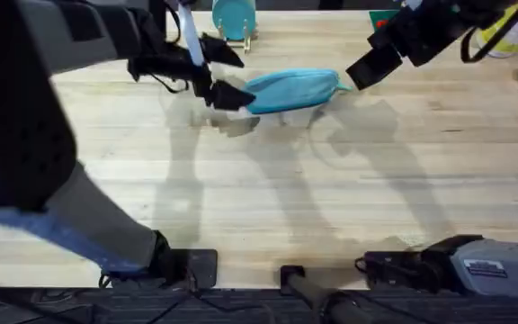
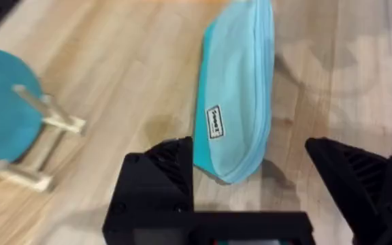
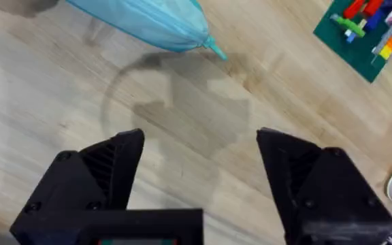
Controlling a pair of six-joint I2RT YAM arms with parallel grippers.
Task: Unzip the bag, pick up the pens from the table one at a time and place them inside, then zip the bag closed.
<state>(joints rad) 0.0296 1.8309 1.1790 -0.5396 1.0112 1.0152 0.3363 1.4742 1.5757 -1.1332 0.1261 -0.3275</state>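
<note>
The table [image 1: 268,189] carries the bag [image 1: 290,90] near its far middle, zipper shut, contents hidden. The left wrist view reveals a small white label [image 2: 214,122] on it. The left gripper [image 2: 250,180] straddles one end, spread; the right gripper [image 3: 199,173] hovers beside the other, spread, holding nothing.

Bag [image 1: 292,90]: light turquoise-blue soft fabric pouch, elongated, lying flat on surface [image 1: 268,193] toward far middle, long axis running left-right. Small white label [image 2: 214,122] on side near left end. Right end tapers to small teal tab [image 3: 216,49]. Surface: light wooden planks, visible grain.
</note>
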